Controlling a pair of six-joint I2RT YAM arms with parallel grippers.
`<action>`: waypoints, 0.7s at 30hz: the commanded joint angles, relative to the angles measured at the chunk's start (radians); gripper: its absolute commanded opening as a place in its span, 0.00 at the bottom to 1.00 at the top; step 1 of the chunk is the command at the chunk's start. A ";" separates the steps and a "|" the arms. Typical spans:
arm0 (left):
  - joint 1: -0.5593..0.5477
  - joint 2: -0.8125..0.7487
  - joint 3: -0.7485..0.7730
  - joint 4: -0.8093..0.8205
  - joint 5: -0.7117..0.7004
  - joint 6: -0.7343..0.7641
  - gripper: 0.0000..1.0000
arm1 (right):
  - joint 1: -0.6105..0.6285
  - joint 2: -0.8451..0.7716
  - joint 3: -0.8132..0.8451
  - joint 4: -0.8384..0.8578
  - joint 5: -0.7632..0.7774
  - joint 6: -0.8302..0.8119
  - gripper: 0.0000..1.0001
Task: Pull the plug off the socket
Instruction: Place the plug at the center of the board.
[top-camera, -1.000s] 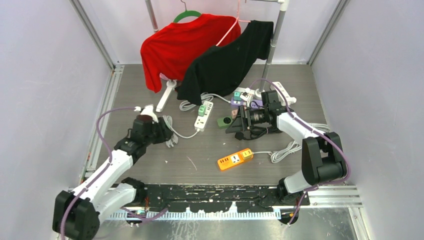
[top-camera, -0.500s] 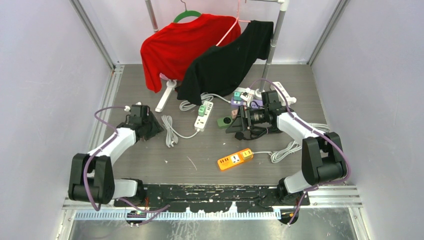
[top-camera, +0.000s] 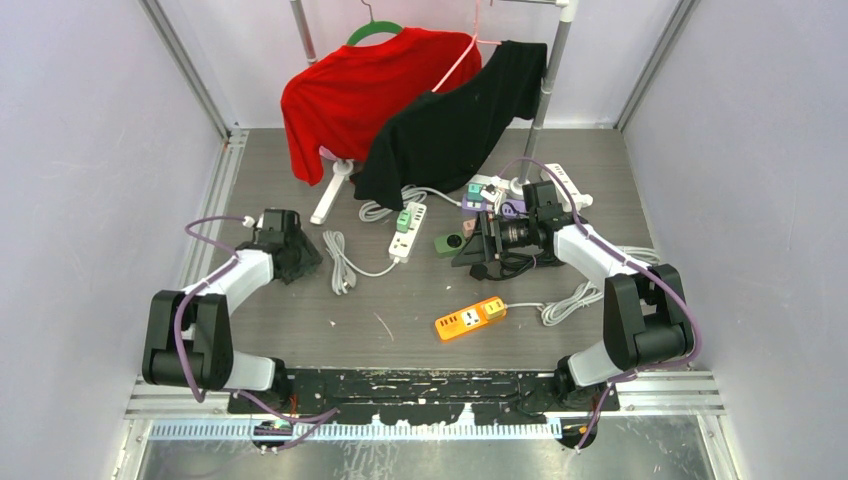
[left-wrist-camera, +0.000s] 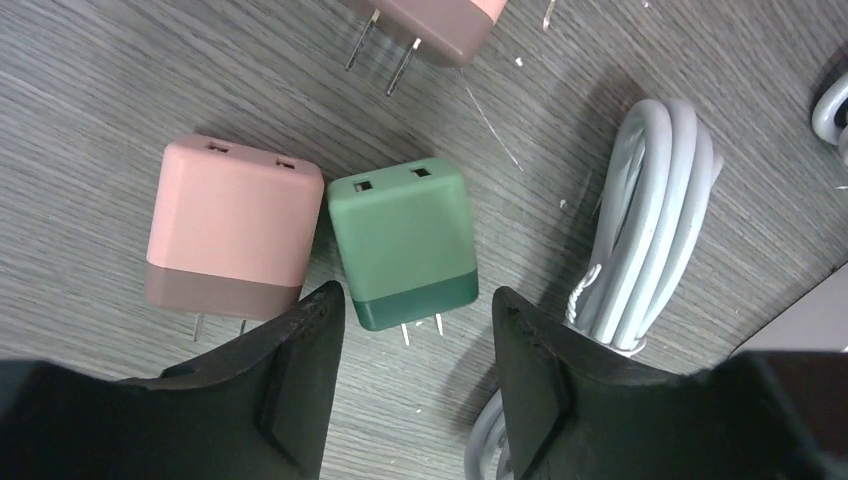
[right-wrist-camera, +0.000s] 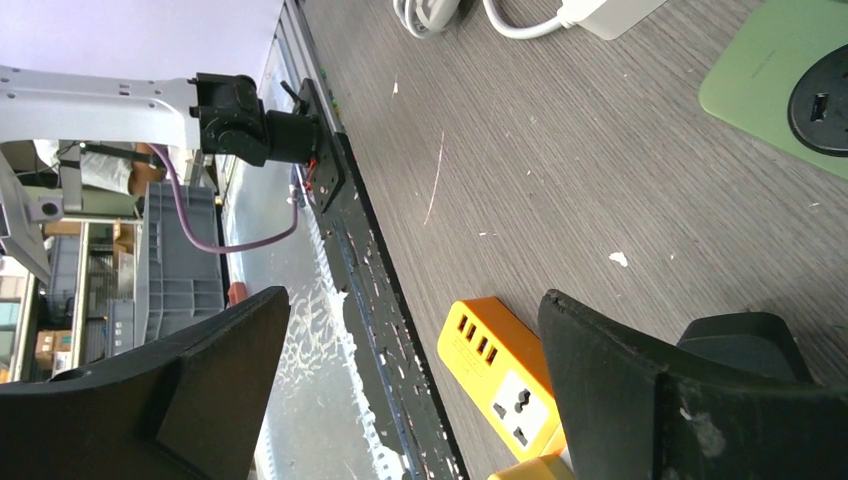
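L hand (left-wrist-camera: 417, 302) sits low over the desk (left-wrist-camera: 120, 90), half spread, fingers (left-wrist-camera: 310, 350) either side of the pronged end of the green plug (left-wrist-camera: 400, 235) w/o clamping it. That plug lies flat and loose, in no socket, just beside a pink plug (left-wrist-camera: 235, 225); a third plug (left-wrist-camera: 430, 20) is past them and a white cable coil (left-wrist-camera: 650, 210) is on the other side. R hand (right-wrist-camera: 412, 298) is spread wide, holding nothing, above an orange power strip (right-wrist-camera: 500, 375). The desk is grey wood-grain w/ scuffs and white flecks. Mid-desk lies a white power strip (top-camera: 405, 235) w/ a green plug in it. At the back a red shirt (top-camera: 350, 90) and a black shirt (top-camera: 450, 125) hang on a rack pole (top-camera: 548, 90). Pale walls (top-camera: 90, 150) close in three sides.
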 joint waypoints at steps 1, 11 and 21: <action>0.007 -0.003 0.046 0.002 -0.043 -0.026 0.58 | -0.004 -0.028 0.041 0.003 -0.013 -0.020 1.00; 0.007 -0.150 0.056 -0.061 0.033 -0.040 0.73 | -0.007 -0.049 0.066 -0.091 0.013 -0.125 1.00; -0.001 -0.425 -0.086 0.123 0.468 -0.032 0.68 | -0.046 -0.146 0.089 -0.216 0.039 -0.343 1.00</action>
